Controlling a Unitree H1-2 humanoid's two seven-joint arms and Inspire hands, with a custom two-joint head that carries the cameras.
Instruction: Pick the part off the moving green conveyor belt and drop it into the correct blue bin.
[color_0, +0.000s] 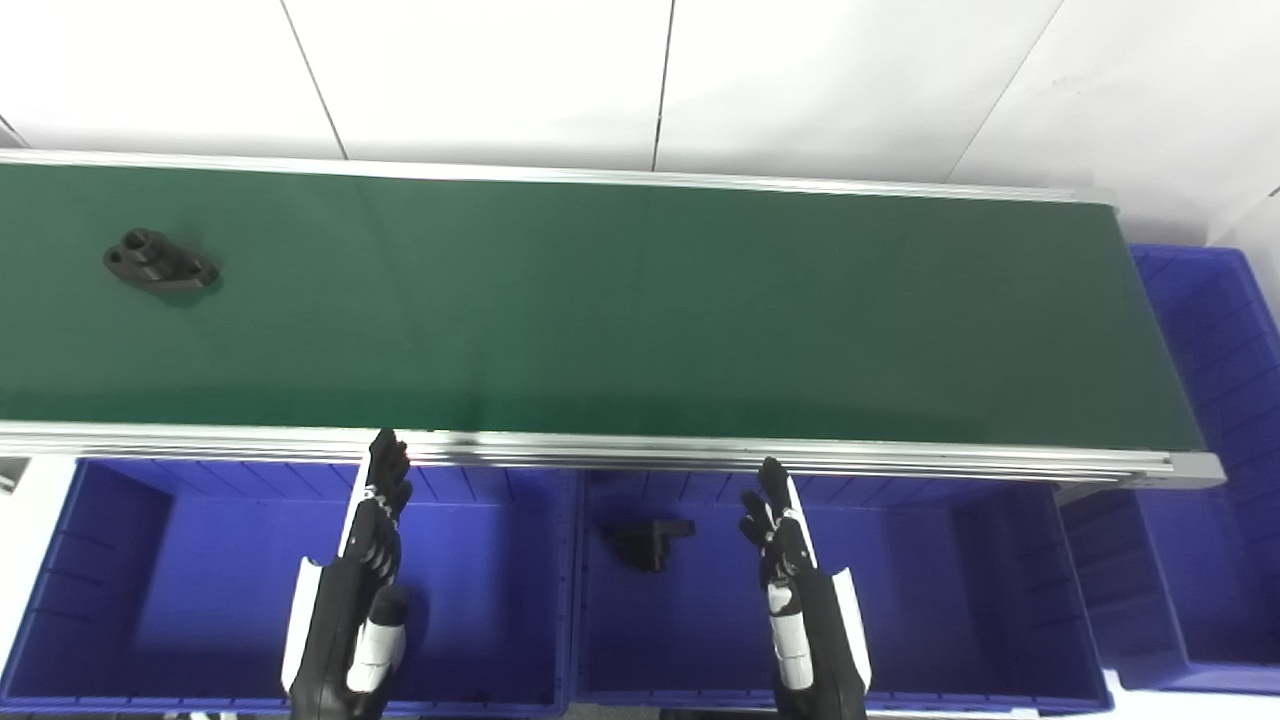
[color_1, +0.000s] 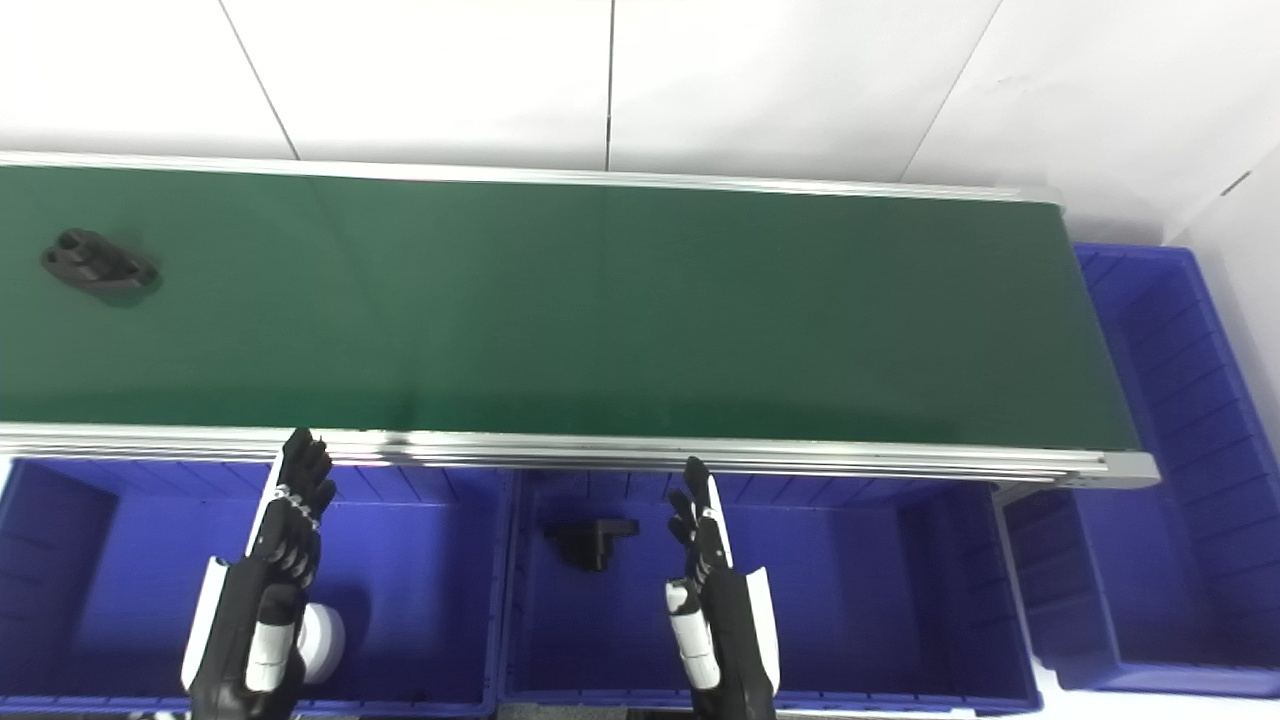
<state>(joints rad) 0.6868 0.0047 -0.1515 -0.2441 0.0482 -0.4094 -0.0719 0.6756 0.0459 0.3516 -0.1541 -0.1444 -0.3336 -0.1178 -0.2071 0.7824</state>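
A black part with holes lies on the green conveyor belt at its far left. My left hand hovers over the left blue bin, fingers straight and apart, holding nothing. Over the middle blue bin my right hand is open too, fingers pointing at the belt's near rail. Both hands are well away from the part on the belt.
A black angled part lies in the middle bin. A white round piece shows in the left bin beside my left wrist. A third blue bin stands past the belt's right end. The silver rail edges the belt.
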